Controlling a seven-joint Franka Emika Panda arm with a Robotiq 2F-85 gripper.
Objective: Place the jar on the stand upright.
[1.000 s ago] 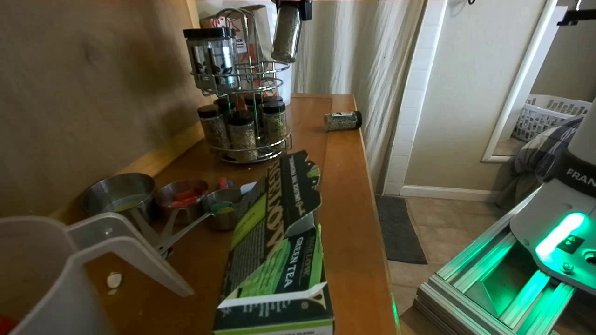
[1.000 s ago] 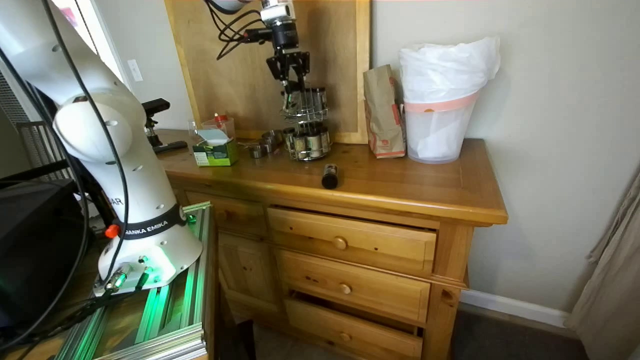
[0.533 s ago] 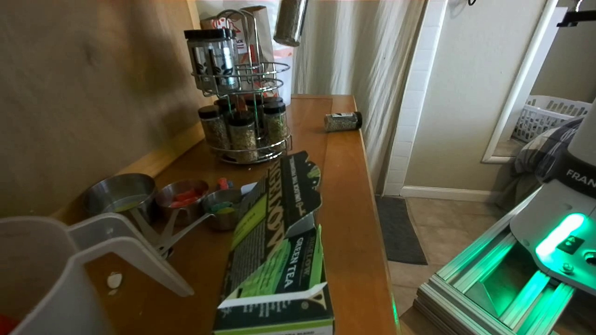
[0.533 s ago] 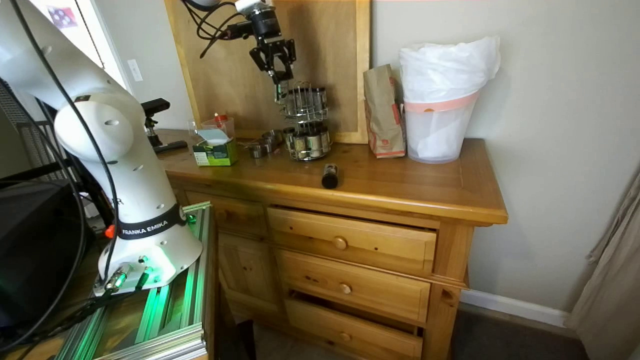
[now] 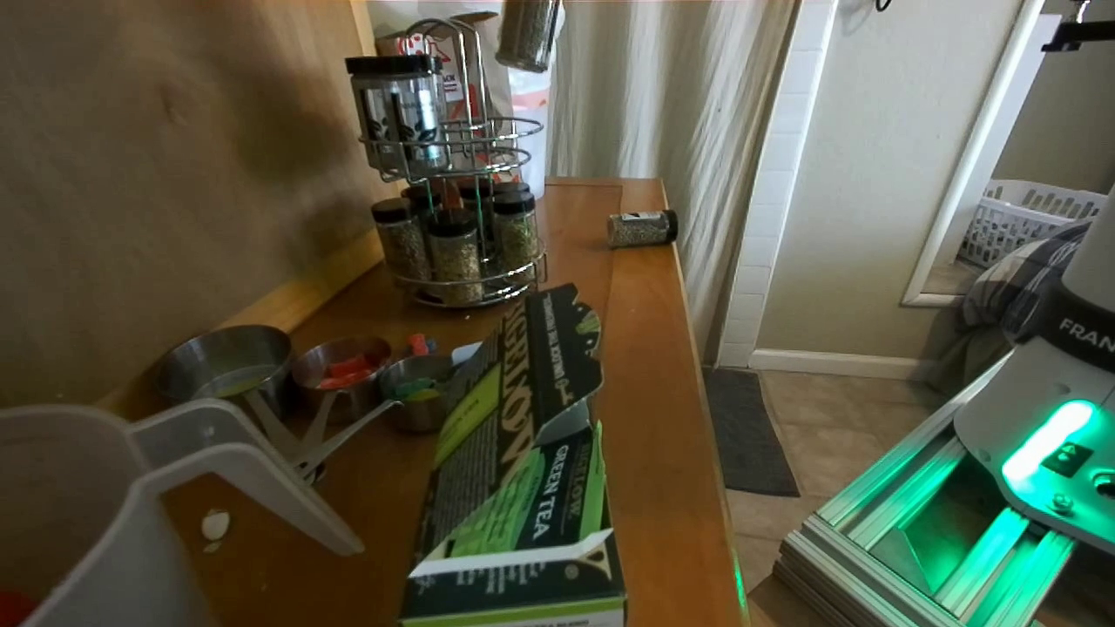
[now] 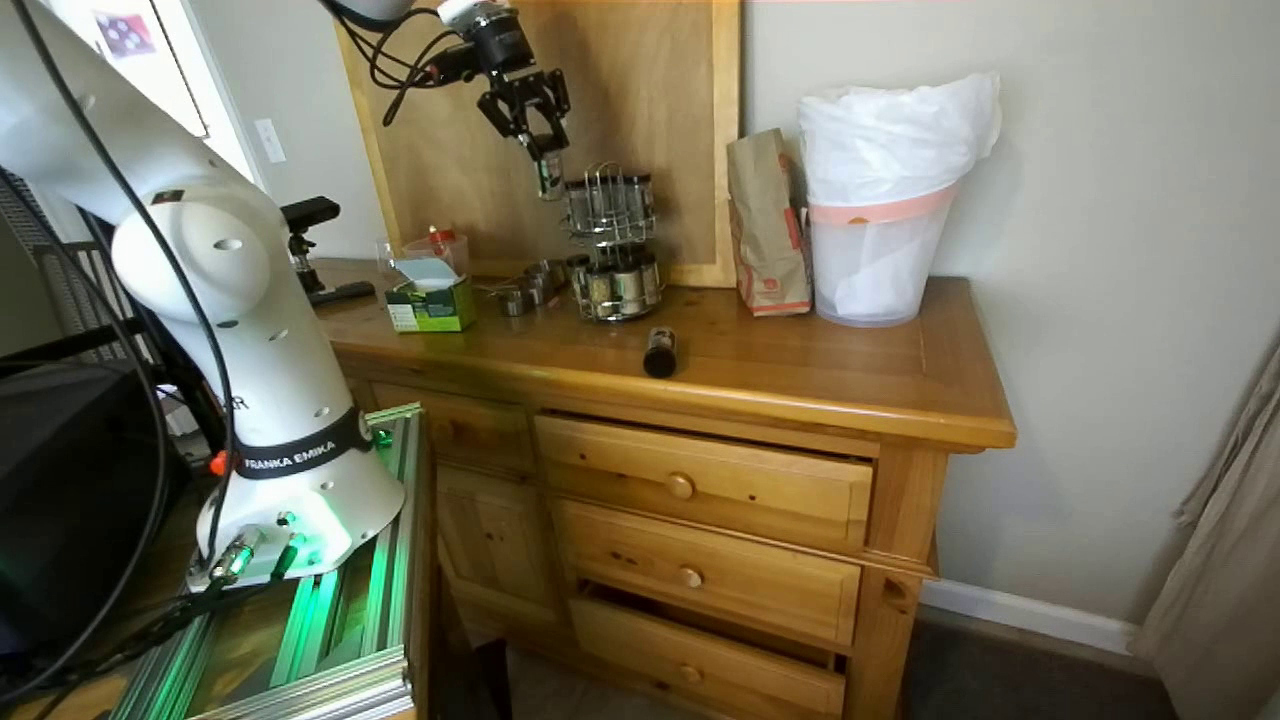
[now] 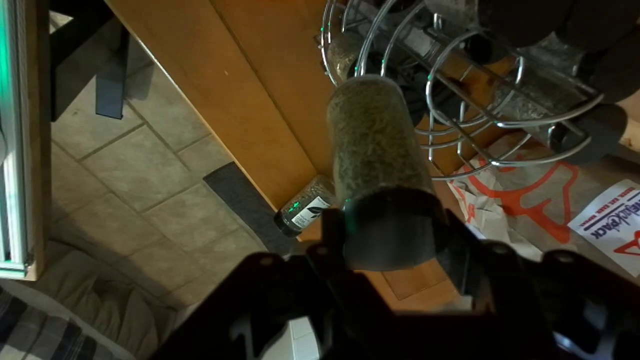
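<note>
Gripper (image 6: 546,150): in an exterior view it has climbed toward 10 o'clock over the last second, its fingers clamped on the jar (image 5: 528,37) at the lid end.
Jar, shift: a second ago its base hung just beside the upper tier (image 5: 498,167); now it is higher, a gap showing between glass and wire.
Jar, place: in midair, between 10 and 11 o'clock from the stand (image 6: 612,236) in an exterior view.
Jar, look: clear glass cylinder filled with dry green-brown flakes, black lid (image 7: 391,235) upward, body tilted a little off upright; in the wrist view the base points close to 12 o'clock.
Stand: unmoved, two chrome wire tiers, dark-lidded jars (image 5: 454,257) in both.
Lying jar (image 5: 640,229): unmoved, on its side on the dresser (image 5: 645,435), its cap toward 3 o'clock in an exterior view.
Wrist view: it alone shows close up the lid between a finger at its 9 o'clock and another at its 3 o'clock, and a leaf mark on the lying jar's label.
Tea box (image 5: 527,488): in an exterior view its GREEN TEA lettering reads, measuring cups (image 5: 348,402) hold red and green pieces toward its 10 o'clock, and the frame's 12 o'clock edge cuts off the gripper.
Drawers (image 6: 620,465): seen in an exterior view where the gripper shows whole and a lined bin (image 6: 870,265) stands at the stand's 3 o'clock.
</note>
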